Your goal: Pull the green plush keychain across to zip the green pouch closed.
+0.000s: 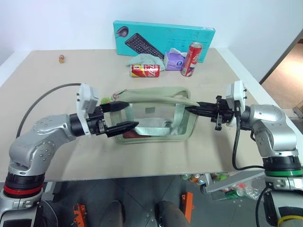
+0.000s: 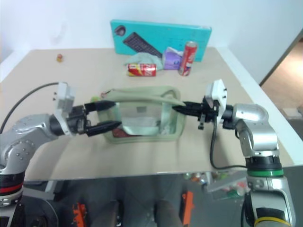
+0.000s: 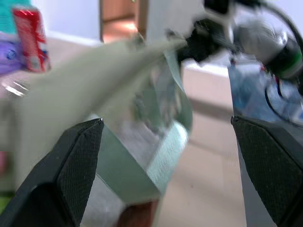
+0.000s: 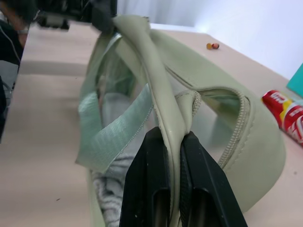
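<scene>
Your right tool (image 1: 191,109) is pinched shut on the rim of the green pouch (image 1: 156,118) in the middle of the worktop, anchoring it, while your left tool (image 1: 127,116) gapes wide at the other end beside the green plush keychain (image 1: 105,100), gripping nothing.

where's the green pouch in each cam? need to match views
Left eye: green pouch at table centre, between the two end effectors.
Right eye: centre, slightly left.
Left wrist: blurred, from upper left to the middle, between the open fingers.
Right wrist: across the middle, its edge pinched by the right end effector.
Shared landmark: the lying red can, also at right wrist's right edge.
</scene>
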Robot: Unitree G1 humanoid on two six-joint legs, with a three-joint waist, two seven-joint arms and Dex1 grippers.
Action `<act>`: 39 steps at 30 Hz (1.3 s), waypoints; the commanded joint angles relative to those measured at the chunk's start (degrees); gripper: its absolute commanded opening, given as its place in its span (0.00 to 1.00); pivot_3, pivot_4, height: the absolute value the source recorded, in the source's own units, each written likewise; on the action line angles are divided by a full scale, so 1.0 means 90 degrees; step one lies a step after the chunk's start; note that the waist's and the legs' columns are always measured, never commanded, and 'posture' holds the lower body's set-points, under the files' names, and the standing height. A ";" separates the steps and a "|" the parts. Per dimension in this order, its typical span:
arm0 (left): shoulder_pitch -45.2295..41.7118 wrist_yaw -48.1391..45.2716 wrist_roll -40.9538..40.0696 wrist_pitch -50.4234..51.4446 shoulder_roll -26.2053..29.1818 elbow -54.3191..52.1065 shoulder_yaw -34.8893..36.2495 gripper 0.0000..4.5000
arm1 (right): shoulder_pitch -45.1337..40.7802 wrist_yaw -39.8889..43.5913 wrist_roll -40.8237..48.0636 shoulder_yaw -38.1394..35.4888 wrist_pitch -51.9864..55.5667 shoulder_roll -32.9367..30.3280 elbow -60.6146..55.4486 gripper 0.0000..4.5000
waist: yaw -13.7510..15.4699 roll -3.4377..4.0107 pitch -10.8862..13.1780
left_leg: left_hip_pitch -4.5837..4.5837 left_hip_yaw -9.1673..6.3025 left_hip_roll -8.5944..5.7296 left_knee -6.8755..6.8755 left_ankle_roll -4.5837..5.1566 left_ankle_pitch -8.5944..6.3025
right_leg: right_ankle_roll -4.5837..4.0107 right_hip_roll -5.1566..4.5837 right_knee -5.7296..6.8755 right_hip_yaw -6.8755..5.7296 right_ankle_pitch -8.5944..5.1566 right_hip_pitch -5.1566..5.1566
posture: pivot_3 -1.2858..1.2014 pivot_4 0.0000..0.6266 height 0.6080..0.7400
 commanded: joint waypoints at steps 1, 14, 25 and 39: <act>-0.0107 0.0408 -0.0574 0.0328 0.0189 -0.0385 0.0569 1.00 | 0.0309 -0.0182 0.0353 -0.0199 0.0382 -0.0130 -0.0914 0.01 | -0.0008 0.0000 0.0000 | 0.0000 -0.0001 0.0000 0.0000 0.0000 0.0000 | 0.0000 0.0000 0.0000 0.0000 0.0000 0.0001 | 0.52 0.24 1.00; 0.0364 0.1273 -0.0261 0.0010 0.0376 0.0420 0.1630 1.00 | 0.0604 -0.0610 0.0305 -0.0164 0.0285 -0.0028 -0.1262 0.01 | -0.0015 -0.0001 0.0000 | 0.0016 0.0008 0.0003 -0.0001 -0.0003 0.0002 | -0.0006 0.0008 0.0002 0.0013 0.0007 0.0006 | 0.52 0.24 1.00; 0.0563 0.0556 0.0301 -0.0619 0.0159 0.1595 0.1293 1.00 | 0.0509 -0.0690 0.0281 -0.0076 0.0258 0.0003 -0.1234 0.01 | -0.0013 -0.0005 0.0000 | 0.0015 0.0016 0.0007 -0.0001 -0.0004 0.0000 | -0.0011 0.0010 0.0001 0.0016 0.0011 0.0002 | 0.52 0.24 1.00; -0.0695 -0.1614 0.1570 -0.1536 0.0543 0.3794 0.0149 1.00 | 0.0773 -0.0664 0.0293 -0.0264 0.0335 -0.0261 -0.1388 0.01 | -0.0009 -0.0005 0.0000 | 0.0011 0.0018 0.0007 -0.0002 -0.0004 0.0000 | -0.0008 0.0010 0.0000 0.0016 0.0009 -0.0001 | 0.52 0.24 1.00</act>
